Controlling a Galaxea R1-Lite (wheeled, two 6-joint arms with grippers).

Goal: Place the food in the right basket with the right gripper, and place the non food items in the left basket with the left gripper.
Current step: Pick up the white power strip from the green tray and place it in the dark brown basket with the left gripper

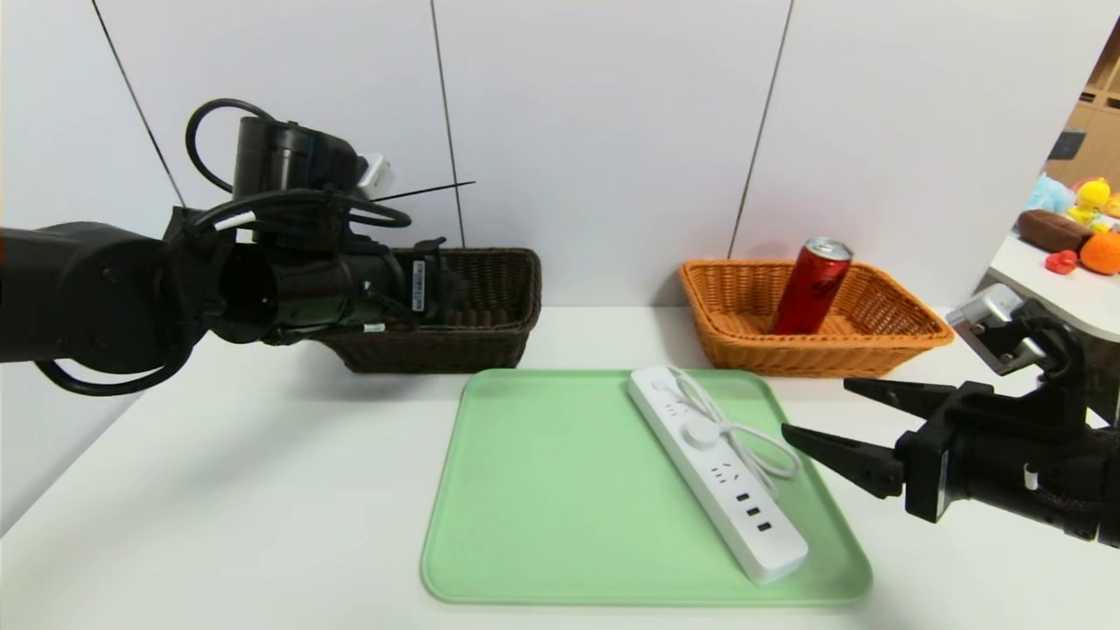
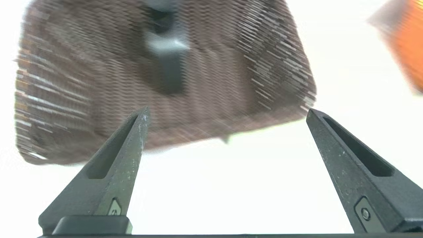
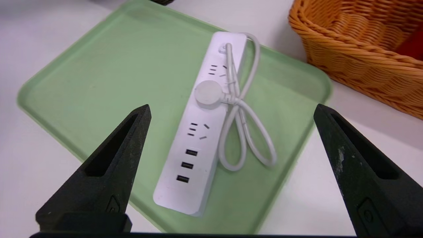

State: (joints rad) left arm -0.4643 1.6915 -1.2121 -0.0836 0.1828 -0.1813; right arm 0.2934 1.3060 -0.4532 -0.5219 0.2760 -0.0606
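Left pincer (image 2: pixel 228 112) gapes above dark basket (image 1: pixel 437 350); pump bottle (image 2: pixel 170 62) lies inside, ungripped

Mid-frame, a white power strip (image 3: pixel 180 155) with a looped white cord (image 3: pixel 252 119) lies on a green tray (image 3: pixel 109 76), between the right gripper's (image 3: pixel 232 105) open fingers. An orange wicker basket (image 3: pixel 357 56) fills one corner, something red (image 3: pixel 413 44) inside.

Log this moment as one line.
left gripper: open, at dark basket | pump bottle: in dark basket | red can: in orange basket | power strip: on tray | right gripper: open
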